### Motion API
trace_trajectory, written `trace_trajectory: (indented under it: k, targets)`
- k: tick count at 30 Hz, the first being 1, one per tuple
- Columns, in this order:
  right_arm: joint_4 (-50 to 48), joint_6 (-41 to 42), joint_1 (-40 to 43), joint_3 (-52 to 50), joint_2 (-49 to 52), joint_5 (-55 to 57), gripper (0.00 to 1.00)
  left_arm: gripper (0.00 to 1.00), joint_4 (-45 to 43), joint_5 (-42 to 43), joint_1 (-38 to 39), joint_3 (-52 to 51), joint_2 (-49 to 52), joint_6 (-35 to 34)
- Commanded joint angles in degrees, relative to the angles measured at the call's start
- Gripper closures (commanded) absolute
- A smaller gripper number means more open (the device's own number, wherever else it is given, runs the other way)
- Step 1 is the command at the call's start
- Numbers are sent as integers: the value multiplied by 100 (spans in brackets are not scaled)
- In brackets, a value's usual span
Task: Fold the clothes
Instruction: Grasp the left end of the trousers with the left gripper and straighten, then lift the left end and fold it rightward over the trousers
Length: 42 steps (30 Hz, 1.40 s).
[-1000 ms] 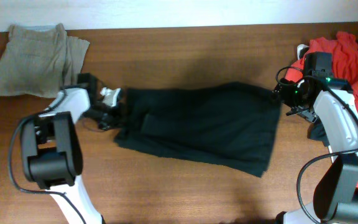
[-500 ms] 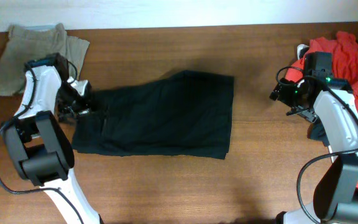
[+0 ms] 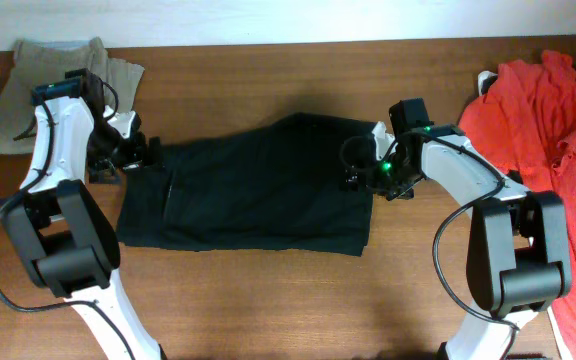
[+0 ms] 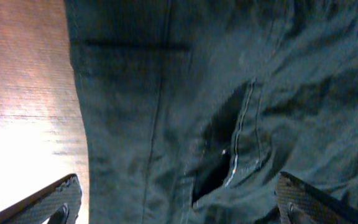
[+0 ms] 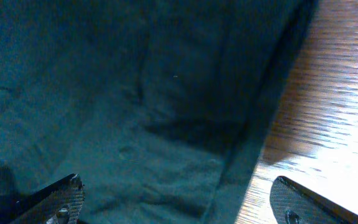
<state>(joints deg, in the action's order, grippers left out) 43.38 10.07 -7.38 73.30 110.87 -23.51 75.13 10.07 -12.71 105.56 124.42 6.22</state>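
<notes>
Dark shorts lie folded flat in the middle of the table. My left gripper hovers at their left edge, open, with nothing between its fingers. In the left wrist view the dark shorts and a zip opening fill the frame, and the left gripper straddles the cloth edge with jaws wide. My right gripper sits at the shorts' right edge, open. The right wrist view shows the right gripper spread over the dark cloth, one fingertip above bare wood.
A folded beige garment lies at the far left corner, close behind the left arm. A red garment is heaped along the right edge. Bare wooden table shows in front of the shorts.
The left gripper dragged the shorts to the left, then opened and let go. The right arm swung from the red garment over to the shorts' right edge.
</notes>
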Motion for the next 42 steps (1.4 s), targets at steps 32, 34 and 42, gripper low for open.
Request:
trace_trajectory:
  k: [32,34,42]
  targets:
    - [28,-81,787,-7,-2,319,1,100,2162,2,-267,2658,-20,-560]
    - [28,-81,787,-9,-2,319,1,100,2159,-254,173,2800,-516,-892]
    - [26,-81,787,-9,-2,319,1,100,2000,-2232,2575,2761,-1237,-2085]
